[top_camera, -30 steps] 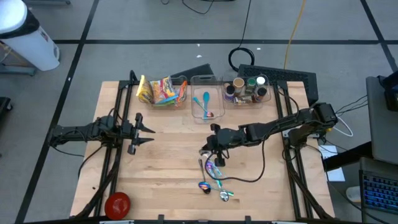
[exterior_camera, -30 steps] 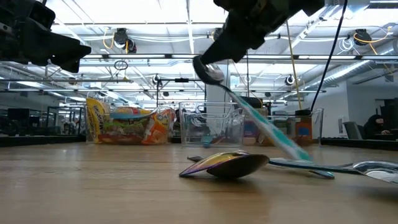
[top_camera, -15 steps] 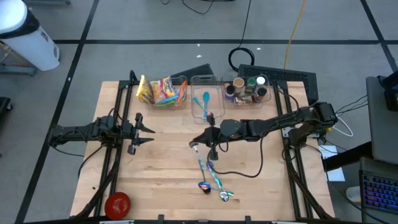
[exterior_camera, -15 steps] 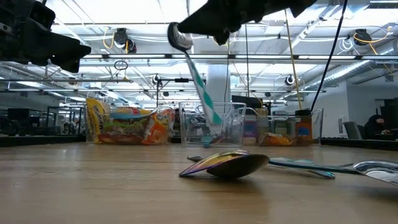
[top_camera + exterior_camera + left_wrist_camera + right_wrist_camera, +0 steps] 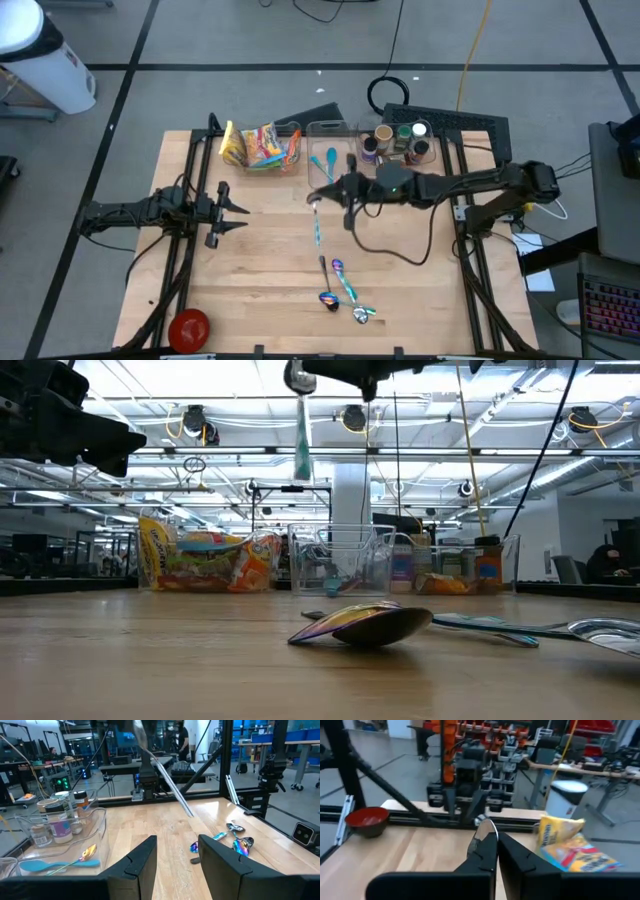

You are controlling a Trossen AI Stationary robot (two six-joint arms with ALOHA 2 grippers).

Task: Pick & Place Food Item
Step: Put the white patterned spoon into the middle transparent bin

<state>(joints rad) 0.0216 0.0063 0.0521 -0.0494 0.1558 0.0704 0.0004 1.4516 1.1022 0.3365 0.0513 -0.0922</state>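
The pale wooden table (image 5: 270,250) carries three clear plastic bins along its far edge: one with bright snack bags (image 5: 262,146), a middle clear bin (image 5: 329,160) already holding a turquoise-handled spoon (image 5: 329,160), and one packed with spice jars (image 5: 397,143). The right arm reaches across from the table's right side, and its right hand (image 5: 349,190) hovers just at the near edge of the middle bin, fingers pinched shut on the bowl end of a turquoise-handled metal spoon (image 5: 317,222) that hangs clear of the table, handle dangling down. The left hand (image 5: 232,212) waits on the left side, well apart, its fingers spread and holding nothing. Near the front edge lie a few more iridescent metal spoons (image 5: 343,290), and a red bowl (image 5: 188,327) sits at the front left corner. Judging by this, the pick is done and the carry nearly so; the release into the middle bin remains, then the spoons still lying on the table.
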